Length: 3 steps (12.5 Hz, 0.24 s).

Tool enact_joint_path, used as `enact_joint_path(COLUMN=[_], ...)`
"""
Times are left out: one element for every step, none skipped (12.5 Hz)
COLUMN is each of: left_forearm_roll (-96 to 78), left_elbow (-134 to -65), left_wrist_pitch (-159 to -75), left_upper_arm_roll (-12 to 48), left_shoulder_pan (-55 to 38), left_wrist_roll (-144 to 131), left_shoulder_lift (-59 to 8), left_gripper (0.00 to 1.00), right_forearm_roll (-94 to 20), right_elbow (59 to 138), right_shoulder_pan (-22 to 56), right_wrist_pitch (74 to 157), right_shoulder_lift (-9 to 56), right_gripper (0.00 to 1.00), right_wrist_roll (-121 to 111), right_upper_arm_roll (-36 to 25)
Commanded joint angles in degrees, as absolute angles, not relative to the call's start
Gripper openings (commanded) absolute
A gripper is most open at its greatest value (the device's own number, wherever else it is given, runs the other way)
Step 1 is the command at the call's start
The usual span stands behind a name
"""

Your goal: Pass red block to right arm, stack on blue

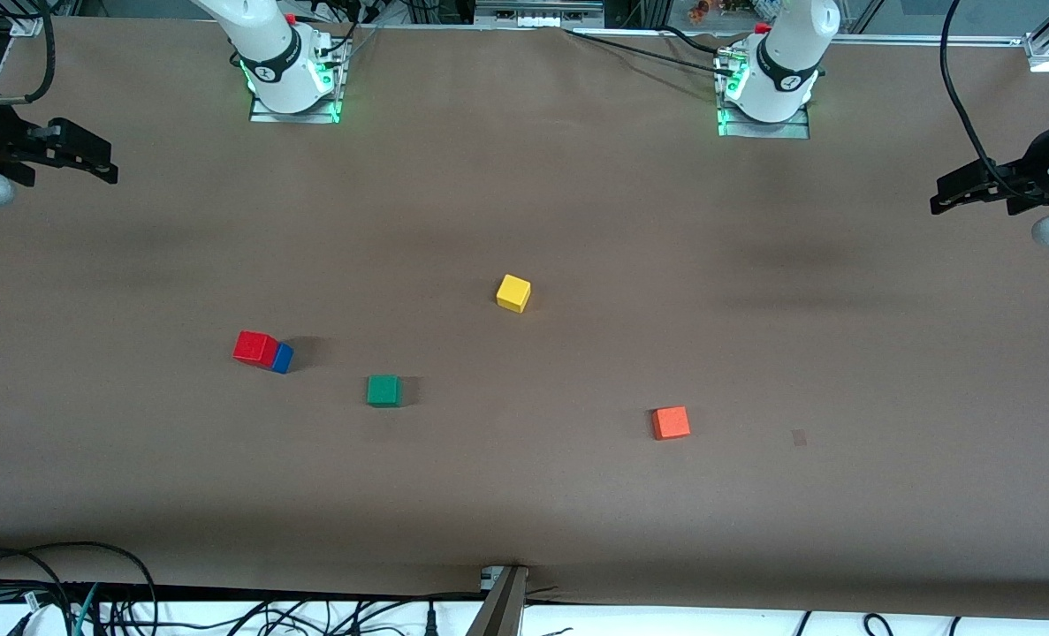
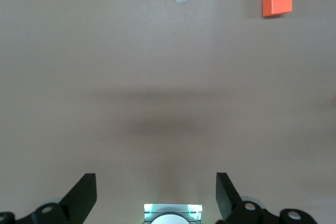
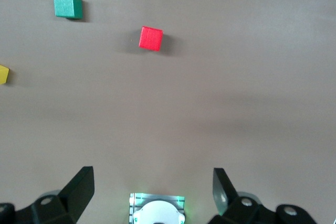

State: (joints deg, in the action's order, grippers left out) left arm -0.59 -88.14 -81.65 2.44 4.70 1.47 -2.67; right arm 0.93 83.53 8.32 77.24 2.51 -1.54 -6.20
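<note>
The red block (image 1: 254, 347) sits on top of the blue block (image 1: 284, 358), toward the right arm's end of the table. In the right wrist view only the red block (image 3: 151, 39) shows; the blue one is hidden under it. My right gripper (image 1: 104, 168) is open and empty, held high at the right arm's edge of the table; its own view (image 3: 153, 177) shows both fingers wide apart. My left gripper (image 1: 939, 201) is open and empty, held high at the left arm's edge; its own view (image 2: 156, 182) shows bare table between the fingers.
A green cube (image 1: 383, 389) lies beside the stack, a yellow cube (image 1: 513, 292) near mid-table, and an orange cube (image 1: 671, 422) toward the left arm's end. A small tape patch (image 1: 798, 437) lies beside the orange cube. Cables run along the table's near edge.
</note>
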Motion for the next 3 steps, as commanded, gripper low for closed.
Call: enact_joint_path(left_forearm_roll=[-0.88, -0.79, -0.7], left_elbow=[-87.71, -87.54, -87.54], left_wrist_pitch=[-82.62, -82.7, -82.71], left_upper_arm_roll=[3.08, 3.08, 3.08], left_shoulder_pan=[4.48, 4.48, 4.48], left_wrist_roll=[1.32, 1.32, 1.41], left_shoulder_lift=[-2.9, -2.9, -2.81], left_gripper=[1.0, 1.0, 1.0], right_forearm_roll=[0.88, 0.97, 0.79], right_elbow=[82.01, 81.74, 81.74], right_shoulder_pan=[7.29, 7.12, 7.03], right_wrist_pitch=[75.41, 75.41, 75.5], right_shoulder_lift=[4.56, 4.92, 4.92], right_gripper=[1.0, 1.0, 1.0], right_wrist_roll=[-2.46, -2.46, -2.55], right_upper_arm_roll=[-5.27, -5.27, -5.45])
